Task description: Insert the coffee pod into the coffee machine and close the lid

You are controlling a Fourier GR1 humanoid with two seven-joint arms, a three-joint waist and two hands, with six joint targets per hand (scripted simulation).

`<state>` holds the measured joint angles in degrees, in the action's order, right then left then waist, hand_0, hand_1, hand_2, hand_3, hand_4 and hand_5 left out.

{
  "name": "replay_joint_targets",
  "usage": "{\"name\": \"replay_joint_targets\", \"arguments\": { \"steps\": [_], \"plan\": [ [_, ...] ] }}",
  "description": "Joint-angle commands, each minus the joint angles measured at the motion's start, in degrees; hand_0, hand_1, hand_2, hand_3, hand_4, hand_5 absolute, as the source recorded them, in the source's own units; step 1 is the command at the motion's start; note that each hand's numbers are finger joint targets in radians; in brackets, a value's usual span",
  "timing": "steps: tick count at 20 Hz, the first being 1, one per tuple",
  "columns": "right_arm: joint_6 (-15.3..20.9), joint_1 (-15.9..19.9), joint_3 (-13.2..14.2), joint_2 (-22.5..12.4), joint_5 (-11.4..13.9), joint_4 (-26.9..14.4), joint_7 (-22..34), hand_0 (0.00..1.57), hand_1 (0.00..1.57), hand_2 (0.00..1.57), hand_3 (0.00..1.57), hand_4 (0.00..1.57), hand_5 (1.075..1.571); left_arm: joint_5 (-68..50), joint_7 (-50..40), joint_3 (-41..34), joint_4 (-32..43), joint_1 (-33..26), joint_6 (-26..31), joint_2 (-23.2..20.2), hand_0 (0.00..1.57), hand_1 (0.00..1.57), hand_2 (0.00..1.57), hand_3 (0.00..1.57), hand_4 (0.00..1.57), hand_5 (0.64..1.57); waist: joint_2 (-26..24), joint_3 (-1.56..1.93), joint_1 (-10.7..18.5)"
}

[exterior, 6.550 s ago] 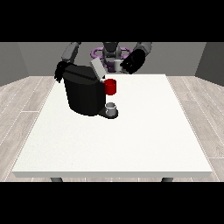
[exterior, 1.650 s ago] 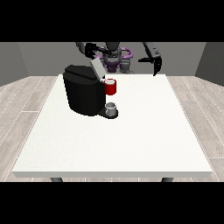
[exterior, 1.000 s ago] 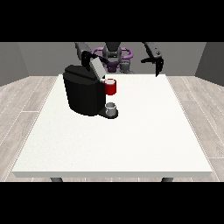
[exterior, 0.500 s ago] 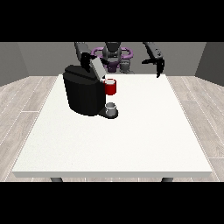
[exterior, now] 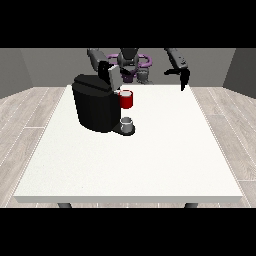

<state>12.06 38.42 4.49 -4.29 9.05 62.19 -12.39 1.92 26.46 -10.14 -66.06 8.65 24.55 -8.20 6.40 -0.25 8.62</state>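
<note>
Coffee machine (exterior: 96, 106) stands on the counter (exterior: 130, 160), its lid (exterior: 113, 78) still raised beside the nearer view-left robot hand (exterior: 105, 67), whose finger state I cannot tell.

I saw the coffee machine (exterior: 95, 107) blocking the bench's (exterior: 150, 160) rear-left part; the bench's near and right-hand stretches lay open.

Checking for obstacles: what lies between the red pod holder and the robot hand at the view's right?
Only bare table lies between the pod holder and that robot hand in the front view.
</note>
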Motion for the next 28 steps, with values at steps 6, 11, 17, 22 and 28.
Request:
{"name": "replay_joint_targets", "arguments": {
  "steps": [6, 11, 17, 22, 28],
  "plan": [
    [1.78, 7.82, -2.38, 0.84, 3.08, -3.14, 4.55, 0.0, 0.0, 0.0, 0.0, 0.44, 1.571, -0.34, 2.04, 0.39, 2.53, 1.53, 1.55, -0.46, 0.0, 0.0, 0.0, 0.0, 0.39, 1.571, 2.6, 0.22, 3.51],
    [3.7, 10.95, -6.39, 3.19, 7.22, -3.56, 8.09, 0.0, 0.0, 0.0, 0.0, 0.35, 1.571, -0.79, 3.26, -0.77, 6.54, 3.53, 1.6, -1.23, 0.0, 0.0, 0.0, 0.0, 0.34, 1.571, 2.45, 0.21, 2.53],
    [2.7, 16.47, -6.16, 3.04, 8.33, -6.04, 6.14, 0.0, 0.0, 0.0, 0.0, 0.37, 1.571, -1.38, 4.0, -0.87, 7.52, 5.27, 2.87, -2.18, 0.0, 0.0, 0.0, 0.0, 0.4, 1.571, 4.28, 0.23, 3.54],
    [1.82, 13.03, -8.23, 4.25, 6.33, -6.55, 3.07, 0.0, 0.0, 0.0, 0.0, 0.38, 1.571, -0.87, 1.47, 0.69, 6.69, 3.35, 1.62, -0.36, 0.0, 0.0, 0.0, 0.0, 0.35, 1.571, 0.44, 0.25, 3.28],
    [4.06, 9.51, -20.71, 4.28, 1.0, -2.91, 6.89, 0.0, 0.0, 0.0, 0.0, 0.49, 1.571, -0.58, 5.36, 0.02, 13.12, 5.83, 3.26, -1.86, 0.0, 0.0, 0.0, 0.0, 0.27, 1.571, -0.76, 0.21, 3.13]
  ]
}}
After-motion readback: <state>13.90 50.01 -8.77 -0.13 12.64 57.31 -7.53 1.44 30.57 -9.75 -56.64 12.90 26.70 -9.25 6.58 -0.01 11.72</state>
